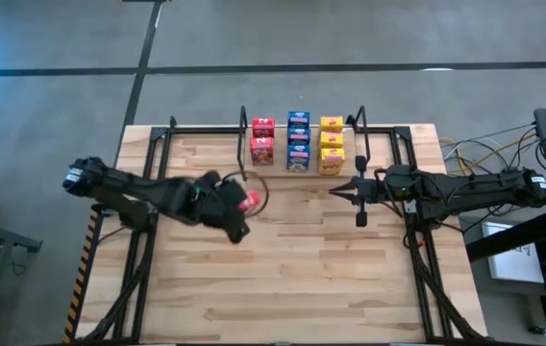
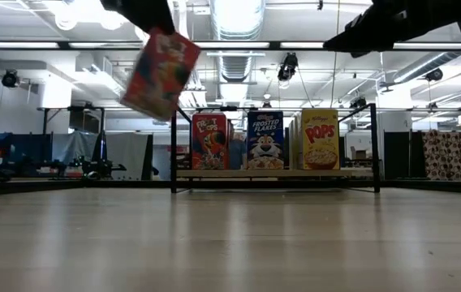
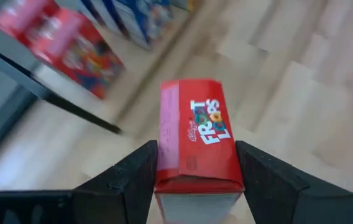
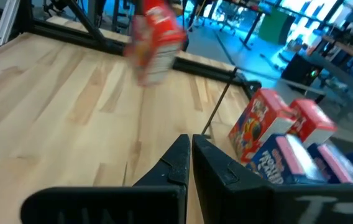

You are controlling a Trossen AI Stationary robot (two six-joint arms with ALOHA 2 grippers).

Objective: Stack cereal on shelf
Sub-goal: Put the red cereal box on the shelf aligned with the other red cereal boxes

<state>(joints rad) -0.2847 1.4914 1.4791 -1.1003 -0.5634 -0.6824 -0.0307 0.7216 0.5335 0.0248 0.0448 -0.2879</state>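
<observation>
My left gripper [image 3: 195,183] is shut on a red Froot Loops box [image 3: 195,130], held above the table just in front of the shelf's left end [image 1: 248,200]. In the low view this box [image 2: 160,73] hangs tilted, high over the tabletop. The shelf [image 2: 275,173] stands at the table's far edge. On its board rest two red boxes [image 1: 262,139], three blue boxes [image 1: 298,140] and three yellow boxes [image 1: 331,144], in rows running front to back. My right gripper [image 4: 191,155] is shut and hovers in front of the shelf's right part, touching nothing. My left gripper pinches the red box between its two fingers, one finger [image 3: 133,180] on each long side, near the box's end [image 3: 196,180] closest to the wrist. It comes from above, slanting. The box is lifted clear, sticks out beyond the fingers and hangs tilted [image 2: 165,45].
Black frame rails [image 1: 148,154] run along the table's left and right sides. A thin black upright post [image 4: 217,106] marks the shelf's end. Bare wooden tabletop [image 1: 292,279] lies between the arms and toward the near edge.
</observation>
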